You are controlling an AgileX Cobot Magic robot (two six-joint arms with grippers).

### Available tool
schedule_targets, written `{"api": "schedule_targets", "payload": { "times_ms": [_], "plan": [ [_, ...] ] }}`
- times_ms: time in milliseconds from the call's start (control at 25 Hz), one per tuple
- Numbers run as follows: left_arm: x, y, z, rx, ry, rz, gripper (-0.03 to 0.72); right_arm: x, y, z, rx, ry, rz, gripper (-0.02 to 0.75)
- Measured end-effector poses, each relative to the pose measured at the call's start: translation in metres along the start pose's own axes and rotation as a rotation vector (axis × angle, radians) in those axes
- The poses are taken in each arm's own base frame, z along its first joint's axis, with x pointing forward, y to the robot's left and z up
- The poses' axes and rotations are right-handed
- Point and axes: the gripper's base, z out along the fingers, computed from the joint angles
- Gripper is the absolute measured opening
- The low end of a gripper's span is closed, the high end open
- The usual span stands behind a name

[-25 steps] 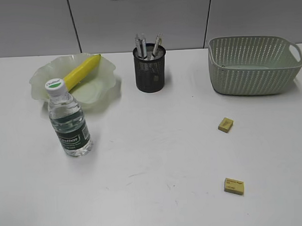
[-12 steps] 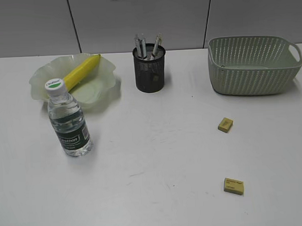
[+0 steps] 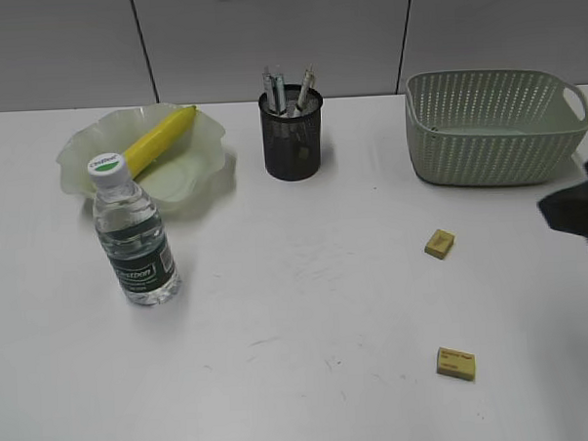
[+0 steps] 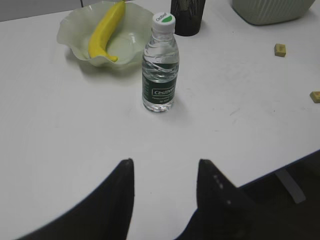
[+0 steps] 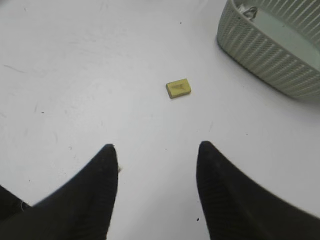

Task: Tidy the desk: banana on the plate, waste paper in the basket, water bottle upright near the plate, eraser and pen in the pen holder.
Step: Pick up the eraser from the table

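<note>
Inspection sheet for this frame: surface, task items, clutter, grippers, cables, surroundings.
Surface: white table, faint scuffs.
Job's things: banana lying in the plate; water bottle upright beside the plate; pens in the pen holder; two erasers on the table; basket, contents unclear.
Clutter: nothing seen.
Grippers: left gripper open, empty; right gripper open, empty.
Cables: nothing seen.
Surroundings: grey panelled wall.
</note>
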Motion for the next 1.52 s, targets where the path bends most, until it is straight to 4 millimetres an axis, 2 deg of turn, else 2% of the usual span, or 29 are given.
{"api": "schedule_targets", "payload": {
  "times_ms": [280, 400, 560, 640, 880, 1200, 1520],
  "plan": [
    [0.0, 0.0, 0.0, 0.001, -0.002, 0.0, 0.31, -0.054, -0.004, 0.1, -0.007, 0.309, -0.051, 0.414],
    [0.0, 0.0, 0.0, 0.002, -0.003, 0.0, 0.31, -0.065, -0.007, 0.135, 0.002, 0.4, -0.072, 0.433],
    [0.001, 0.0, -0.002, 0.003, -0.015, -0.001, 0.309, -0.065, -0.017, 0.173, -0.026, 0.506, -0.046, 0.452],
    [0.003, 0.001, -0.006, 0.007, -0.044, -0.003, 0.309, -0.059, -0.024, 0.188, -0.055, 0.548, -0.017, 0.455],
    [0.006, 0.001, -0.01, 0.012, -0.076, -0.006, 0.309, -0.038, -0.045, 0.212, -0.078, 0.622, 0.017, 0.456],
    [0.006, 0.001, -0.01, 0.012, -0.076, -0.006, 0.309, -0.035, -0.045, 0.237, -0.104, 0.637, -0.01, 0.543],
    [0.006, 0.001, -0.01, 0.012, -0.076, -0.006, 0.309, -0.031, -0.047, 0.271, -0.116, 0.676, -0.015, 0.551]
  ]
}}
